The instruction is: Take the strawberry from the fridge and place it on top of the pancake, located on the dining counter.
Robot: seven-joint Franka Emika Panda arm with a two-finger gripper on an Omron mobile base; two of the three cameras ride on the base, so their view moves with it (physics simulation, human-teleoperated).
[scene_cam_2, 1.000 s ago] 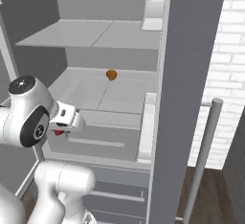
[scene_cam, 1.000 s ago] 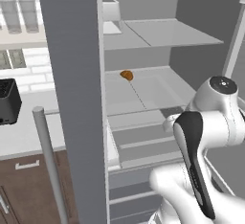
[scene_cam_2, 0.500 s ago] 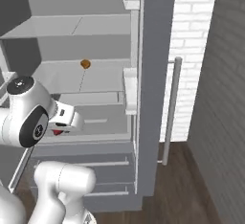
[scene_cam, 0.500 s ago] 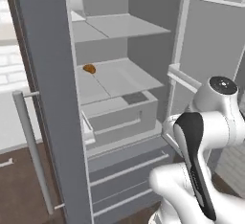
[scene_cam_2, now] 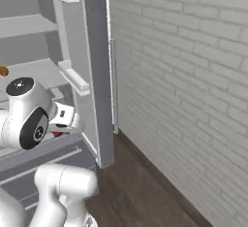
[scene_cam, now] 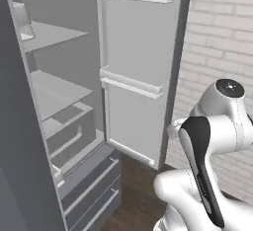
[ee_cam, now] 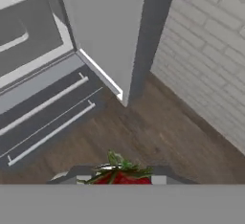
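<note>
My gripper is shut on the strawberry; its red flesh and green leaves peek up between the two dark fingertips over the wood floor. From the right base view the gripper hangs low in front of the fridge, with a speck of red strawberry under it. The fridge stands open at the left, its right door swung out toward the brick wall. In the hand view that door is ahead. The pancake and the dining counter are out of view.
A pale brick wall runs along the right, close to the open door's edge. Two fridge drawers sit low at the left. An orange-brown lump lies on a shelf. Dark wood floor stretches ahead.
The whole scene has slid left in both base views, so the base has turned right, away from the fridge interior toward the brick wall. The grip on the strawberry is unchanged.
</note>
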